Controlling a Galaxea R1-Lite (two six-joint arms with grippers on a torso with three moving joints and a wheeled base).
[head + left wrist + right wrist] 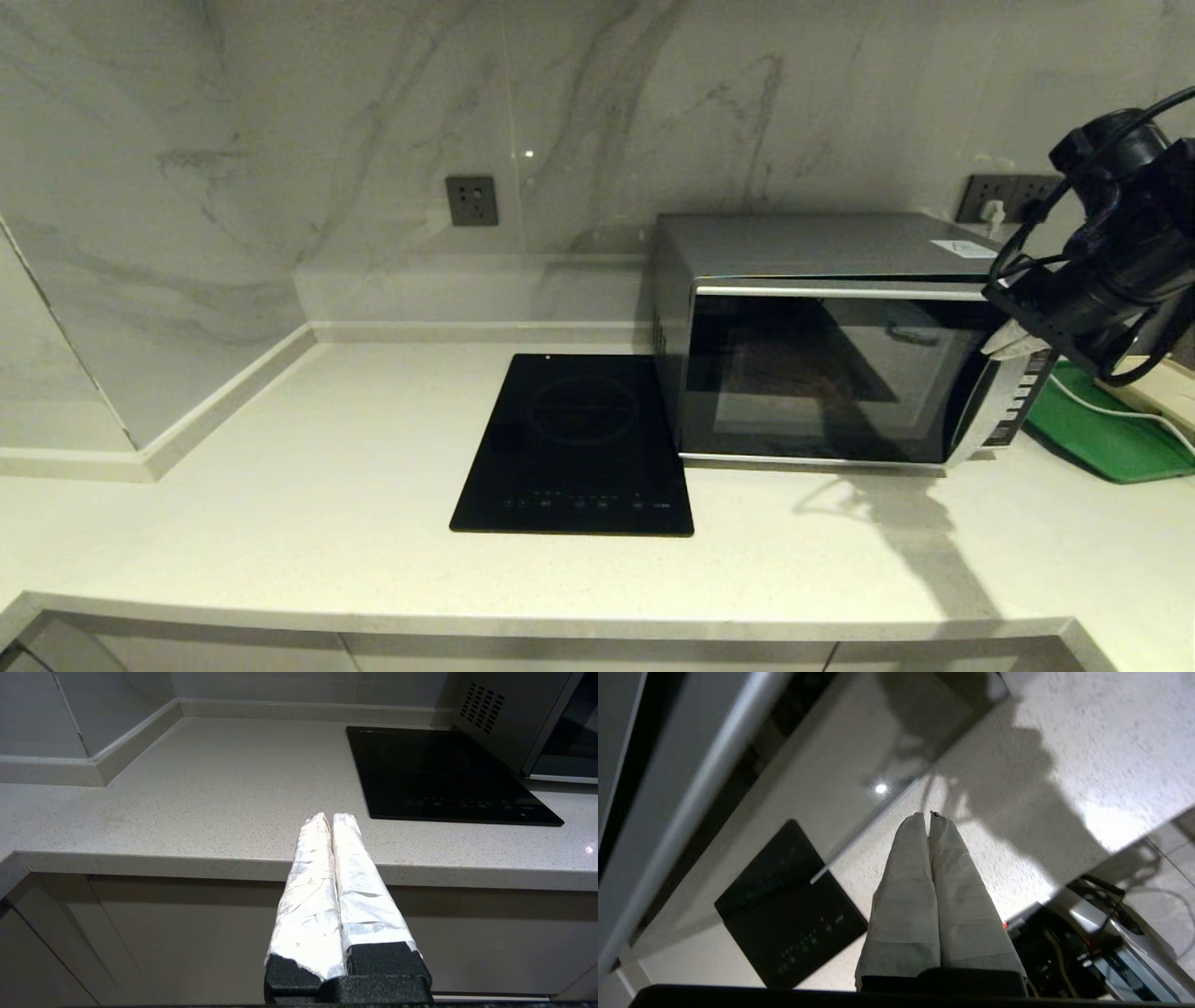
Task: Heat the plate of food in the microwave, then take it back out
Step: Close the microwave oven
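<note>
**Microwave door slightly ajar, right arm raised at the control side**

Microwave point(822, 341) sits on the counter point(280, 523) with its dark glass door slightly ajar, just beside the black induction cooktop point(579, 448). I cannot make out the plate of food anywhere on the counter; through the glass I see only a dim brownish shape, too dark to identify, so I judge the plate is probably inside, unconfirmed.

My right gripper point(927, 814) hangs above the counter at the microwave's right front corner, close to the handle strip and button panel point(1018, 401). Its wrapped fingers point(906, 877) are pressed together, holding nothing. My left gripper point(329, 817) is parked low in front of the counter edge, fingers likewise together and empty.

Risks from here, as I judge them:
- With the fingers together, a press on the panel could land across two buttons, or slide off, because the wrapped tips are broad and soft.
- Pulling the door by its curved strip could drag the whole microwave forward, since nothing braces it.
- The green tray point(1102, 429) and a white cable point(1120, 406) lie close under the right arm; a low elbow sweep could snag the cable.
- Reaching in blind risks tipping the plate, given the dark interior.
</note>
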